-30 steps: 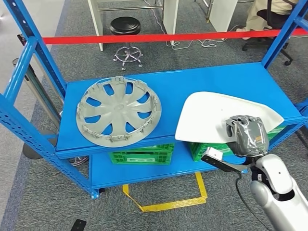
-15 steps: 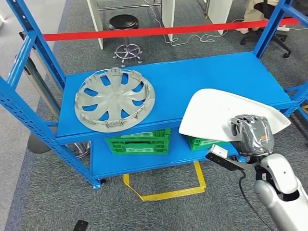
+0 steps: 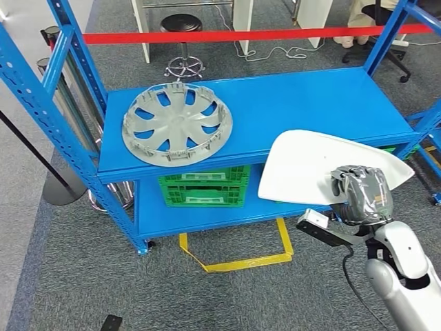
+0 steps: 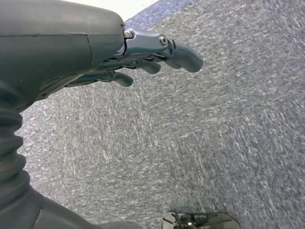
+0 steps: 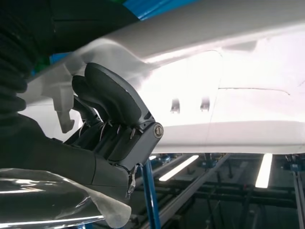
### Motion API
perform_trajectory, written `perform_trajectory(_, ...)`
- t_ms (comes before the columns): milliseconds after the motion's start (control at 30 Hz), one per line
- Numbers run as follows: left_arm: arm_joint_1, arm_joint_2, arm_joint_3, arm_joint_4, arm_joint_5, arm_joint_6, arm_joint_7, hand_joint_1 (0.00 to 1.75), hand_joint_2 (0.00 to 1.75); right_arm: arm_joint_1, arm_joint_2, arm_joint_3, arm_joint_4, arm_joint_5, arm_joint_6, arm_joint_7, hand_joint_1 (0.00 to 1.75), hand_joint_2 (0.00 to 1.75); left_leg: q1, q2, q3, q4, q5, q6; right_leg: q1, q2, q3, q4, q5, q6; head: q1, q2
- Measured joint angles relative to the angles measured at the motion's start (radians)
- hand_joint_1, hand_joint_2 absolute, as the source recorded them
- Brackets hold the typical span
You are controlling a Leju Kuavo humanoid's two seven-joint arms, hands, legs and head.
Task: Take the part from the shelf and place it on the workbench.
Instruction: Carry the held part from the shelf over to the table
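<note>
My right hand (image 3: 361, 194) grips the near edge of a large white curved panel (image 3: 317, 165), held out in front of the blue shelf (image 3: 291, 103) and overlapping its front right corner. From below, the right wrist view shows the white panel (image 5: 230, 86) with my right hand's fingers (image 5: 115, 105) curled against its underside. A grey wheel cover (image 3: 176, 124) lies flat on the shelf's top board at the left. My left hand (image 4: 144, 52) hangs over grey carpet with its fingers extended and nothing in them.
Green crates (image 3: 204, 186) sit on the shelf's lower board. A red tape barrier (image 3: 249, 33) runs behind the shelf, with a black stool (image 3: 182, 27) beyond it. Yellow floor tape (image 3: 239, 261) marks the carpet in front. Blue uprights (image 3: 47, 110) stand at the left.
The whole view has shifted as the camera moved; the shelf now sits farther right and higher in the picture. My right hand still holds the white panel, now farther out past the shelf's front edge.
</note>
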Motion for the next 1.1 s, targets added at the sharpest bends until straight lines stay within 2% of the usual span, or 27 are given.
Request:
perform_trajectory(33,0.000,0.000,0.000,0.000,0.002,0.002,-0.002,0.00,1.75,0.001,0.000,-0.004,-0.004,-0.015,0.000,-0.004,1.75,1.75,-0.002,0.000,-0.005,0.001,0.006,-0.004,0.001,0.000,0.059,-0.079,0.003,-0.004,0.000,0.000)
perform_trajectory(67,0.000,0.000,0.000,0.000,0.004,0.003,-0.003,0.00,1.75,0.002,0.000,-0.009,-0.010,-0.032,0.001,-0.009,1.75,1.75,-0.003,0.000,-0.009,0.004,0.012,-0.009,0.002,-0.001,0.103,-0.145,-0.006,-0.008,0.000,0.000)
perform_trajectory(100,0.000,0.000,0.000,0.000,0.006,0.004,-0.004,0.00,1.75,0.003,0.000,-0.014,-0.016,-0.046,0.000,-0.012,1.75,1.75,-0.005,0.000,-0.012,0.005,0.017,-0.014,0.004,0.000,0.126,-0.186,-0.019,-0.012,0.000,0.000)
perform_trajectory(167,0.000,0.000,0.000,0.000,0.008,0.005,-0.004,0.00,1.75,0.010,0.000,-0.022,-0.027,-0.061,-0.005,-0.018,1.75,1.75,-0.006,0.000,-0.015,0.006,0.026,-0.026,0.005,0.000,0.129,-0.209,-0.027,-0.026,0.000,0.000)
perform_trajectory(200,0.001,0.001,0.001,0.000,0.008,0.006,-0.004,0.00,1.75,0.014,0.000,-0.024,-0.031,-0.064,-0.007,-0.020,1.75,1.75,-0.004,0.000,-0.019,0.011,0.020,-0.033,0.004,0.000,0.128,-0.210,-0.022,-0.034,0.000,0.000)
perform_trajectory(233,0.001,0.001,0.001,0.000,0.009,0.007,-0.004,0.00,1.75,0.017,0.000,-0.025,-0.035,-0.066,-0.009,-0.022,1.75,1.75,-0.003,0.000,-0.026,0.030,0.001,-0.039,0.003,-0.001,0.128,-0.212,-0.016,-0.043,-0.002,0.000)
perform_trajectory(267,0.002,0.002,0.001,0.000,0.009,0.007,-0.004,0.00,1.75,0.020,0.000,-0.025,-0.040,-0.067,-0.011,-0.024,1.75,1.75,-0.001,-0.001,-0.040,0.070,-0.033,-0.046,0.002,-0.002,0.127,-0.213,-0.009,-0.050,-0.003,0.000)
perform_trajectory(333,0.004,0.001,0.002,0.000,0.010,0.007,-0.004,0.00,1.75,0.028,0.001,-0.025,-0.049,-0.069,-0.014,-0.025,1.75,1.75,0.002,-0.001,-0.082,0.202,-0.115,-0.056,0.002,-0.002,0.120,-0.211,0.000,-0.056,-0.006,0.000)
perform_trajectory(367,0.004,0.001,0.002,0.000,0.010,0.007,-0.004,0.00,1.75,0.032,0.001,-0.025,-0.052,-0.069,-0.015,-0.026,1.75,1.75,0.003,-0.001,-0.098,0.261,-0.141,-0.058,0.003,-0.001,0.115,-0.210,0.003,-0.056,-0.006,0.000)
perform_trajectory(400,0.005,0.000,0.002,0.000,0.010,0.007,-0.004,0.00,1.75,0.037,0.002,-0.025,-0.054,-0.070,-0.016,-0.026,1.75,1.75,0.004,-0.001,-0.102,0.292,-0.145,-0.059,0.003,0.000,0.112,-0.208,0.005,-0.056,-0.006,0.000)
perform_trajectory(433,0.006,0.000,0.002,0.000,0.010,0.007,-0.004,0.00,1.75,0.041,0.002,-0.025,-0.054,-0.071,-0.017,-0.027,1.75,1.75,0.004,-0.002,-0.090,0.286,-0.131,-0.059,0.003,0.002,0.110,-0.206,0.005,-0.055,-0.006,0.000)
perform_trajectory(467,0.006,0.000,0.002,0.000,0.010,0.007,-0.004,0.00,1.75,0.044,0.002,-0.025,-0.056,-0.073,-0.018,-0.027,1.75,1.75,0.005,-0.003,-0.064,0.243,-0.102,-0.056,0.003,0.004,0.109,-0.204,0.005,-0.054,-0.006,0.000)
perform_trajectory(500,0.006,0.000,0.002,0.000,0.010,0.007,-0.004,0.00,1.75,0.045,0.002,-0.025,-0.057,-0.075,-0.018,-0.027,1.75,1.75,0.005,-0.008,-0.029,0.177,-0.069,-0.052,0.003,0.006,0.108,-0.201,0.004,-0.052,-0.006,0.000)
perform_trajectory(567,0.006,0.002,0.003,0.000,0.010,0.007,-0.004,0.00,1.75,0.044,0.002,-0.025,-0.061,-0.079,-0.019,-0.029,1.75,1.75,0.005,-0.023,0.029,0.065,-0.032,-0.041,0.005,0.011,0.102,-0.195,0.002,-0.045,-0.006,0.000)
perform_trajectory(633,0.007,0.002,0.004,0.000,0.010,0.008,-0.005,0.00,1.75,0.042,0.003,-0.025,-0.063,-0.081,-0.021,-0.030,1.75,1.75,0.005,-0.029,0.046,0.028,-0.037,-0.031,0.006,0.018,0.094,-0.192,0.003,-0.036,-0.005,0.000)
perform_trajectory(700,0.007,0.000,0.004,0.000,0.010,0.008,-0.005,0.00,1.75,0.043,0.003,-0.026,-0.064,-0.081,-0.021,-0.030,1.75,1.75,0.009,-0.021,0.045,0.014,-0.042,-0.021,0.007,0.021,0.085,-0.188,0.000,-0.025,-0.005,0.000)
perform_trajectory(733,0.006,0.000,0.004,0.000,0.010,0.008,-0.005,0.00,1.75,0.043,0.003,-0.026,-0.064,-0.081,-0.021,-0.030,1.75,1.75,0.011,-0.017,0.045,0.009,-0.042,-0.016,0.007,0.020,0.074,-0.172,-0.012,-0.021,-0.003,0.000)
perform_trajectory(767,0.006,-0.001,0.004,0.000,0.010,0.009,-0.006,0.00,1.75,0.042,0.003,-0.027,-0.065,-0.081,-0.021,-0.031,1.75,1.75,0.014,-0.013,0.045,0.005,-0.039,-0.012,0.006,0.017,0.054,-0.136,-0.033,-0.017,-0.001,0.000)
perform_trajectory(833,0.005,-0.001,0.004,0.000,0.009,0.010,-0.006,0.00,1.75,0.042,0.003,-0.028,-0.066,-0.081,-0.021,-0.031,1.75,1.75,0.014,-0.006,0.043,0.005,-0.039,-0.006,0.003,0.013,-0.014,-0.004,-0.092,-0.011,0.003,0.000)
perform_trajectory(867,0.006,-0.001,0.004,0.000,0.009,0.010,-0.006,0.00,1.75,0.044,0.003,-0.028,-0.066,-0.081,-0.021,-0.031,1.75,1.75,0.013,-0.002,0.042,0.005,-0.039,-0.006,0.002,0.012,-0.049,0.063,-0.113,-0.008,0.003,0.000)
perform_trajectory(900,0.006,-0.001,0.004,0.000,0.009,0.010,-0.006,0.00,1.75,0.046,0.003,-0.027,-0.066,-0.081,-0.021,-0.031,1.75,1.75,0.013,0.003,0.042,0.006,-0.039,-0.005,0.002,0.012,-0.072,0.103,-0.118,-0.006,0.003,0.000)
perform_trajectory(933,0.006,-0.001,0.004,0.000,0.009,0.010,-0.006,0.00,1.75,0.048,0.003,-0.027,-0.066,-0.081,-0.021,-0.031,1.75,1.75,0.013,0.007,0.041,0.007,-0.039,-0.006,0.002,0.011,-0.077,0.103,-0.101,-0.005,0.003,0.000)
perform_trajectory(967,0.006,-0.002,0.004,0.000,0.009,0.010,-0.006,0.00,1.75,0.048,0.003,-0.027,-0.066,-0.081,-0.021,-0.031,1.75,1.75,0.013,0.011,0.042,0.008,-0.040,-0.006,0.002,0.008,-0.061,0.063,-0.068,-0.005,0.003,0.000)
perform_trajectory(1000,0.005,-0.002,0.004,0.000,0.009,0.010,-0.006,0.00,1.75,0.047,0.003,-0.027,-0.066,-0.081,-0.021,-0.031,1.75,1.75,0.013,0.015,0.042,0.009,-0.041,-0.008,0.002,-0.001,-0.032,-0.004,-0.026,-0.005,0.003,0.000)
perform_trajectory(1033,0.004,-0.002,0.004,0.000,0.009,0.010,-0.006,0.00,1.75,0.045,0.003,-0.027,-0.066,-0.081,-0.021,-0.031,1.75,1.75,0.011,0.018,0.042,0.012,-0.043,-0.011,0.004,-0.015,-0.001,-0.073,0.003,-0.006,0.003,0.000)
perform_trajectory(1067,0.004,-0.002,0.004,0.000,0.009,0.010,-0.006,0.00,1.75,0.043,0.003,-0.028,-0.066,-0.081,-0.021,-0.031,1.75,1.75,0.008,0.021,0.041,0.015,-0.044,-0.015,0.005,-0.026,0.025,-0.127,0.020,-0.010,0.003,0.000)
perform_trajectory(1100,0.005,-0.002,0.004,0.000,0.009,0.010,-0.006,0.00,1.75,0.042,0.003,-0.028,-0.066,-0.081,-0.021,-0.031,1.75,1.75,0.004,0.024,0.039,0.017,-0.045,-0.020,0.007,-0.033,0.039,-0.158,0.026,-0.014,0.002,0.000)
